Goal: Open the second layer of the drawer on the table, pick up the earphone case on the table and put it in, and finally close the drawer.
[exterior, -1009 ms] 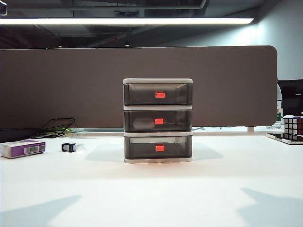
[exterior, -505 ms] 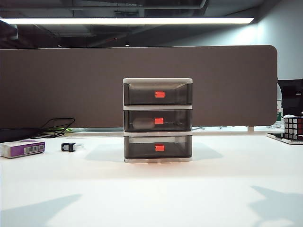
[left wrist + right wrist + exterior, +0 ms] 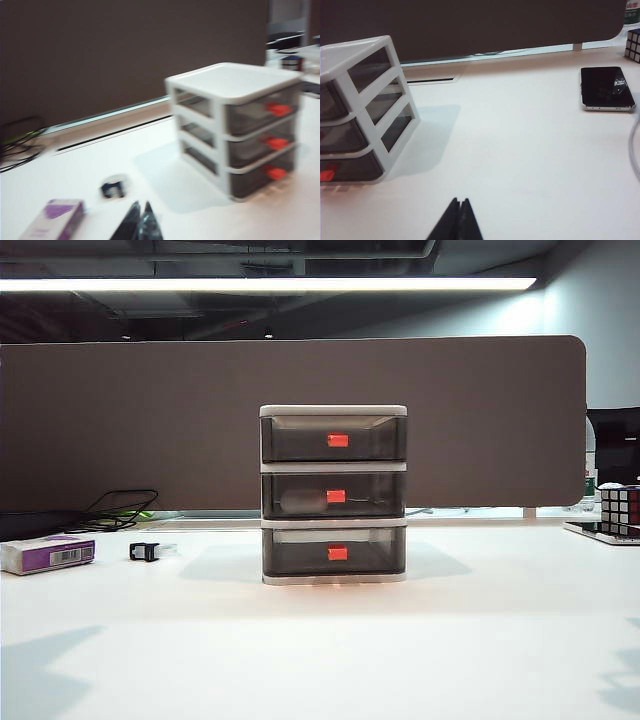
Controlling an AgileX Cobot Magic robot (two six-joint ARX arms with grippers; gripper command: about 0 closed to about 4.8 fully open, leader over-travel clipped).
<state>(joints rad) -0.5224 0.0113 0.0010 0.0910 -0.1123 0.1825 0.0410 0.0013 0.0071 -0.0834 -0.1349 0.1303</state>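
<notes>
The drawer (image 3: 333, 495) stands mid-table (image 3: 320, 650), all three smoky layers pushed in. The second layer (image 3: 375, 495) carries a red-orange handle (image 3: 336, 496). A pale oblong shape, the earphone case (image 3: 303, 502), shows through its front. Neither gripper appears in the exterior view. In the left wrist view my left gripper (image 3: 141, 205) is shut and empty over the table, well short of the drawer (image 3: 235, 130). My right gripper (image 3: 460, 200) is shut too, with nothing held. It hangs over bare table beside the drawer (image 3: 360, 110).
A white-and-purple box (image 3: 47, 554) and a small black object (image 3: 145, 552) lie at the left, with black cables (image 3: 120, 510) behind. At the right are a Rubik's cube (image 3: 620, 510) and a dark phone (image 3: 606, 88). A brown partition (image 3: 150, 420) closes off the back.
The arm shadows on the table's front corners have slid outward, the left one leftward and the right one almost off the edge. The drawer and its contents have not moved.
</notes>
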